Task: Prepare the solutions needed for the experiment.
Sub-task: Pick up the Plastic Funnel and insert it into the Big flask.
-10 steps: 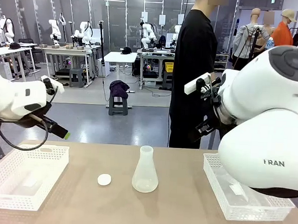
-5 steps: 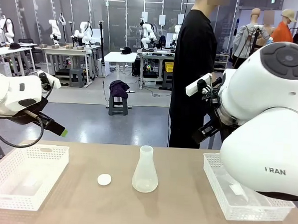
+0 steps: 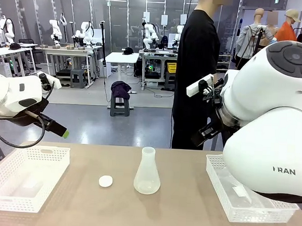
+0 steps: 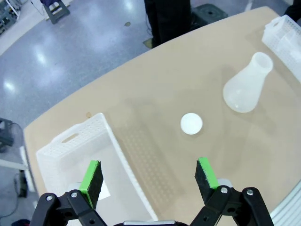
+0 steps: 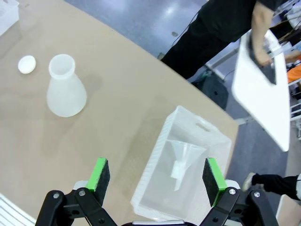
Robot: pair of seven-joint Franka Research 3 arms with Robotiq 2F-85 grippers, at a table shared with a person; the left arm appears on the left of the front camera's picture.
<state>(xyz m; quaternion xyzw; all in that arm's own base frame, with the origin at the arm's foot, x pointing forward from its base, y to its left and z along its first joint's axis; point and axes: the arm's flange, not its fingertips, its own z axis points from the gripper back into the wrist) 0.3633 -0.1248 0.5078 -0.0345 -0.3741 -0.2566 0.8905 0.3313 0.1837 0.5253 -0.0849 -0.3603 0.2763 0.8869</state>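
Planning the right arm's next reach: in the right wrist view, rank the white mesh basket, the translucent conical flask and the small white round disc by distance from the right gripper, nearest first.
1. White mesh basket, just ahead of the right gripper.
2. Translucent conical flask, upper left.
3. Small white round disc, beyond the flask.

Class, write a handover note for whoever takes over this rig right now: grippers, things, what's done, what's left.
Left gripper: open, empty, raised over the rim of the left basket.
Right gripper: open, empty, raised over the right basket, which holds a funnel.
Flask upright mid-table, seemingly a little pale liquid at its base; white disc beside it, apart.
Done: nothing held or visibly poured.
Left: likely all the mixing.
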